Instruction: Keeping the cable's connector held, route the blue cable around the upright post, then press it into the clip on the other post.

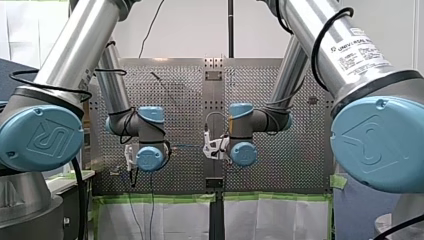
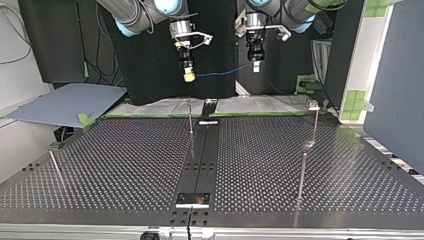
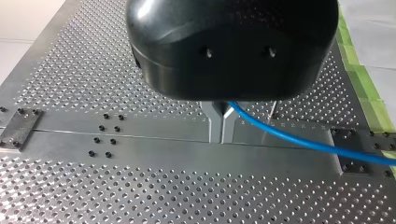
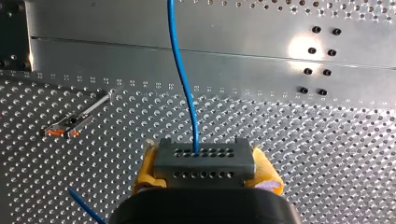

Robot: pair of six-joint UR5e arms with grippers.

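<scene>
Metal perforated table (image 2: 125,165) well below both grippers. Thin post (image 2: 190,120) and headed post (image 2: 315,125) (presumably clip) stand on it, cable nowhere near.
My left gripper (image 3: 222,125): metal fingers pinched on blue cable (image 3: 289,135), strung in air between both.
My right gripper (image 2: 189,75): yellow pads clamped on grey connector (image 4: 205,161).
I'd descend both together, keep slight slack, never loosen right grip.

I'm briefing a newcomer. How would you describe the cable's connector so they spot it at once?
Over the perforated table, find my right gripper with yellow pads. Clamped between them is the connector: a grey block with two rows of small holes, the only thing the blue cable plugs into.
</scene>
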